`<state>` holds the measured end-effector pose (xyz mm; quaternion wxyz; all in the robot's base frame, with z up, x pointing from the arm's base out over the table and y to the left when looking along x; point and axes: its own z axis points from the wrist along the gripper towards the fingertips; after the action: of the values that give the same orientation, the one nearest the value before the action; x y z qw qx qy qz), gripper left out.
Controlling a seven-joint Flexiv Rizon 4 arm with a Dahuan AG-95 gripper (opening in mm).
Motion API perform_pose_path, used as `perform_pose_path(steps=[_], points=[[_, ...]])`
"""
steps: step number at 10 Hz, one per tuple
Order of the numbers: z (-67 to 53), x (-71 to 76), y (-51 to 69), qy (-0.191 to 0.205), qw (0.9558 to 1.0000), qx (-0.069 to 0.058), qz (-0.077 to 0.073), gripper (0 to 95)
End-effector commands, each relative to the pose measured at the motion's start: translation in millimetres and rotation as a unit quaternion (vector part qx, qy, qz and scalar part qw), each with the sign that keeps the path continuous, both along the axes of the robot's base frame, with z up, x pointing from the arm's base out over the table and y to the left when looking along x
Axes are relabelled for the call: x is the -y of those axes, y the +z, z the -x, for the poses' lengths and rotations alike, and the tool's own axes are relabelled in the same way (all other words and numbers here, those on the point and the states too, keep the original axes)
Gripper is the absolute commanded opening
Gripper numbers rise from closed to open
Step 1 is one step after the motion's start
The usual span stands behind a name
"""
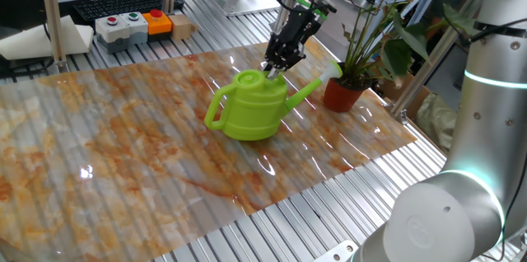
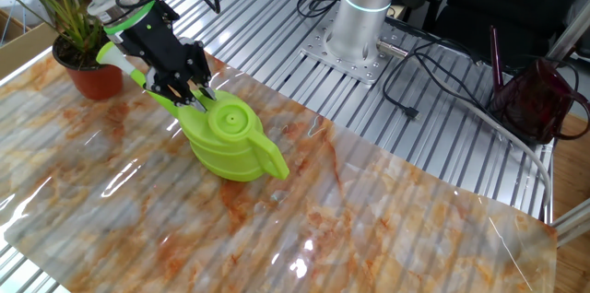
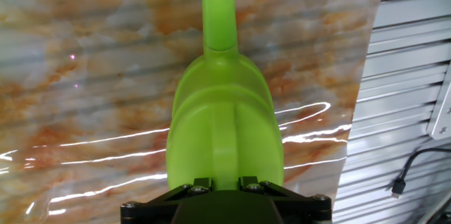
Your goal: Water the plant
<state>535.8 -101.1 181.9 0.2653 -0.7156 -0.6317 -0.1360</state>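
1. Robot arm base (image 1: 449, 212), grey, fills the 4 to 5 o'clock corner of one fixed view, nearest the lens; a second grey column (image 2: 364, 3) stands at 12 o'clock in the other fixed view on a metal plate.
2. Gripper (image 1: 274, 66), black, two-fingered, comes down from 1 o'clock onto the top of the watering can (image 1: 251, 105); its fingers sit at the can's top bar, but whether they are clamped on it or only close beside it I cannot tell; the hand view shows only the finger mounts at 6 o'clock.
3. Watering can, lime-green plastic, upright on the marble-patterned sheet (image 1: 123, 163); handle toward 9 o'clock, spout (image 1: 309, 89) rising toward 2 o'clock.
4. Plant (image 1: 370, 39), long thin stems and large dark-green leaves, in a terracotta-red pot (image 1: 343, 95); stands at 3 o'clock of the can, at the sheet's edge, its pot just beside the spout tip.
5. Button box (image 1: 132, 27), grey and orange, at 11 o'clock on the slatted table (image 1: 313, 221).
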Motion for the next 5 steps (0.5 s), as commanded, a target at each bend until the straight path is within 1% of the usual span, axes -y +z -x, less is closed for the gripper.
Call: perform_pose_path(steps=[1, 3, 5], points=[[0.6, 1.7, 6.9, -0.001, 1.0, -0.003, -0.004, 0.0], [0.7, 1.9, 7.7, -0.001, 1.0, -0.005, -0.005, 0.0], [0.7, 2.6, 9.2, 0.0, 0.9999, -0.009, -0.011, 0.0]])
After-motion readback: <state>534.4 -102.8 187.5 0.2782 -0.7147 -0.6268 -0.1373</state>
